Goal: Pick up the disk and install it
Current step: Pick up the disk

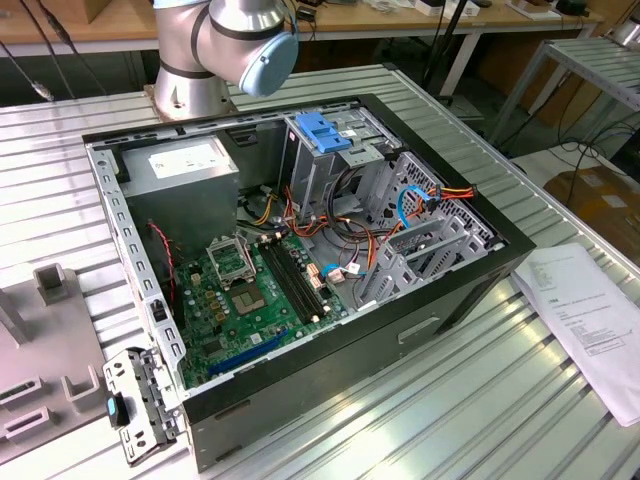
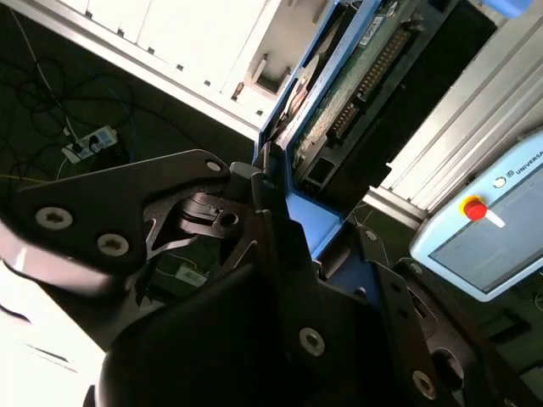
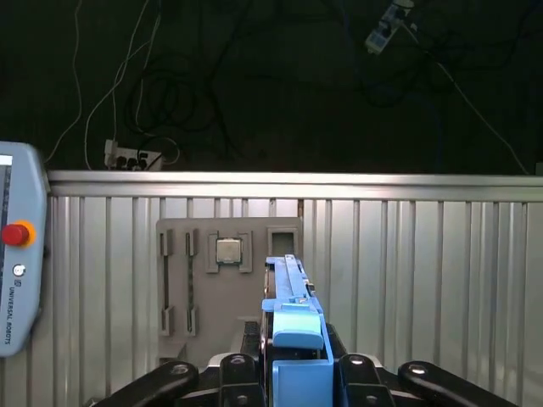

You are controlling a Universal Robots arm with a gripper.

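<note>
The claw [image 3: 293,373] is pinching the disk [image 3: 291,309] by its blue carrier rail, with the ribbed worktop [image 3: 407,254] and a grey parts tray [image 3: 199,280] beyond it. In the exterior view, the open computer case [image 1: 470,290] lies on the worktop.

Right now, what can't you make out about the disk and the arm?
1. Disk, first wrist view: held edge-on in the gripper, so both faces are hidden.
2. Disk, second wrist view: the gripper covers its near part; the picture's edge cuts off its far end.
3. Arm, exterior view: cut off by the top edge past its base.
</note>
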